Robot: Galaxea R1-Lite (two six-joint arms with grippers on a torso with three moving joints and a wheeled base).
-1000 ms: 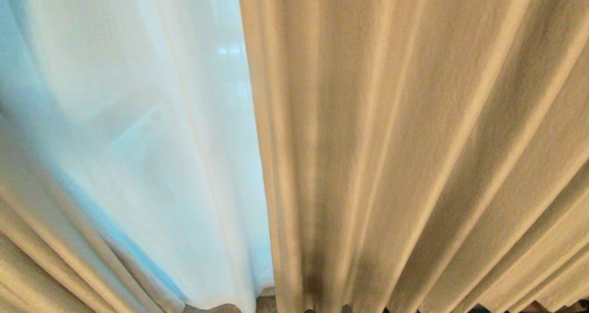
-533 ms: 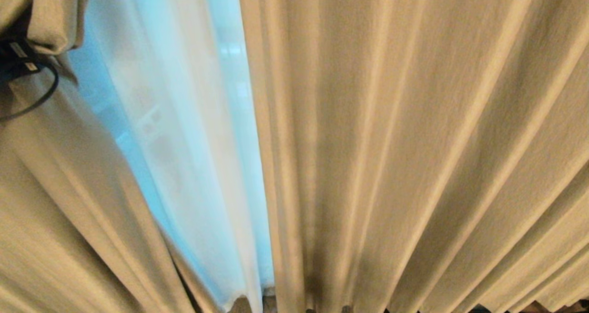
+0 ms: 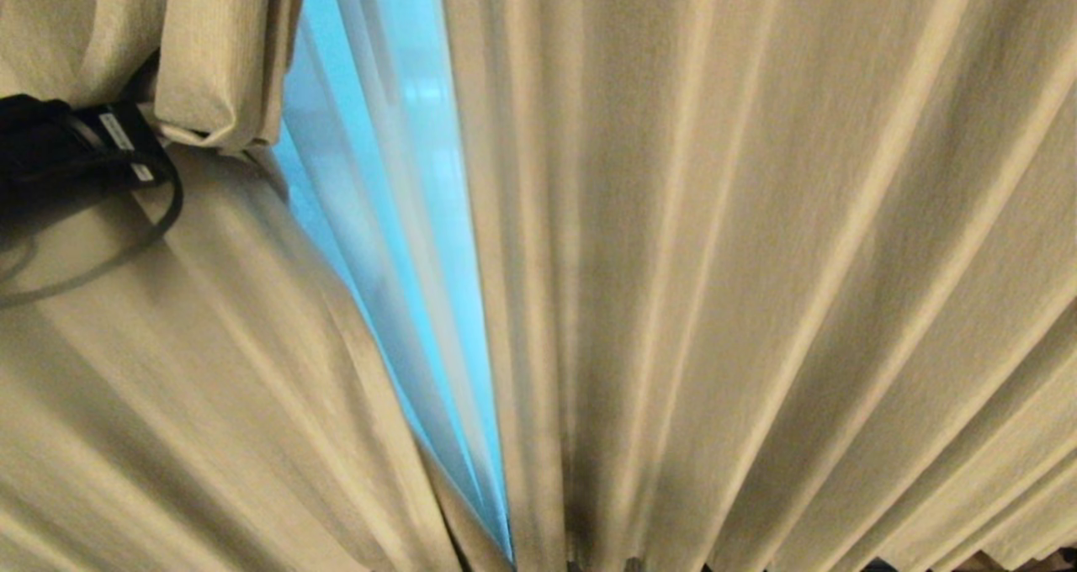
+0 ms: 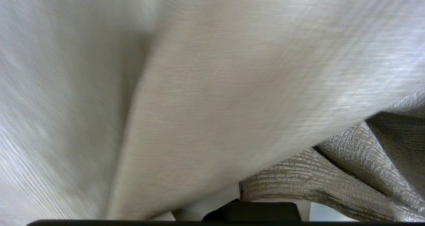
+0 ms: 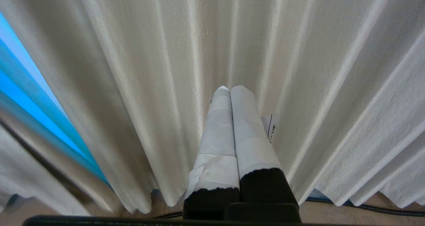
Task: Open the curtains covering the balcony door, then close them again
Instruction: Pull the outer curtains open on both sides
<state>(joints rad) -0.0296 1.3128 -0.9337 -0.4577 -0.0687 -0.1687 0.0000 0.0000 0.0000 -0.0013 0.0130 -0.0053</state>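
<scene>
Beige curtains [image 3: 757, 261] hang; tag [image 5: 271, 128] writing unreadable.

Cold blue daylight comes through the narrow gap [image 3: 395, 219] between the drapes, the only bright, blown-out spot in the head view. The thick curtains [image 3: 757, 261] are lit softly and warmly from the room side, with dark shadow lines running down the pleats. The left drape is smeared by motion blur in the head and left wrist views; the pleats fan outward toward the picture edges. The right wrist view is sharper at its middle.
</scene>
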